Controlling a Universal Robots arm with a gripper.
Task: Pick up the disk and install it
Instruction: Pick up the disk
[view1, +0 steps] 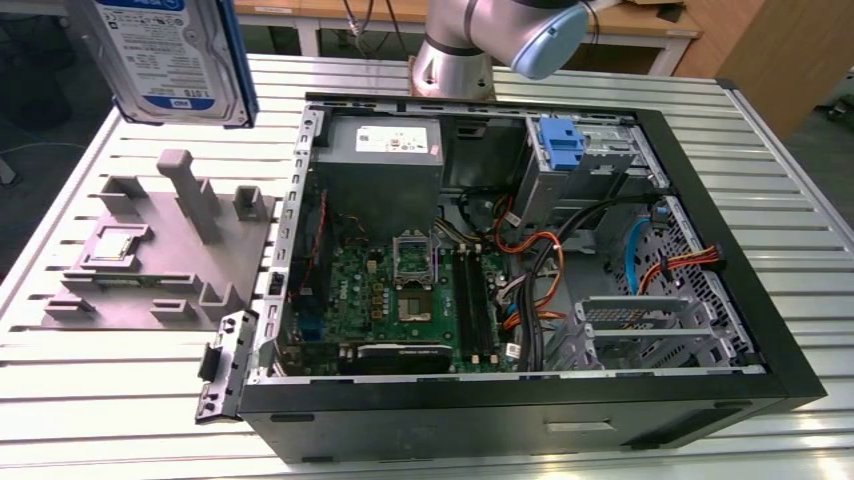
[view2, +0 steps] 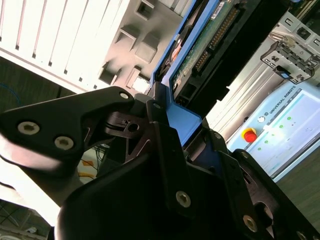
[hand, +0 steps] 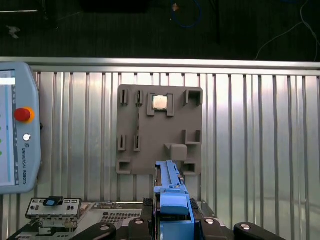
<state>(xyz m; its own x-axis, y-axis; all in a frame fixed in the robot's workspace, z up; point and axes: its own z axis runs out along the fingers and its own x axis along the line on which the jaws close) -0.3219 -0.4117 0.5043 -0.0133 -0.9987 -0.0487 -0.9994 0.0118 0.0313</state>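
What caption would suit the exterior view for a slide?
The disk, held above the grey stand, beside the open computer case on a slatted table.

1. The counter is a pale metal top made of long ribbed slats, same look in the first wrist view.
2. A grey plastic stand with upright posts sits flat on the slats on the exterior view's left, just beside the case. You also get it from straight above in the first wrist view.
3. An open black computer case lies on its side with the insides facing up. It hogs the middle and the exterior view's right.
4. The robot arm's base stands at the far edge, right behind the case.
5. A teach pendant with a red button lies on the slats, with bare ribs between it and the stand.
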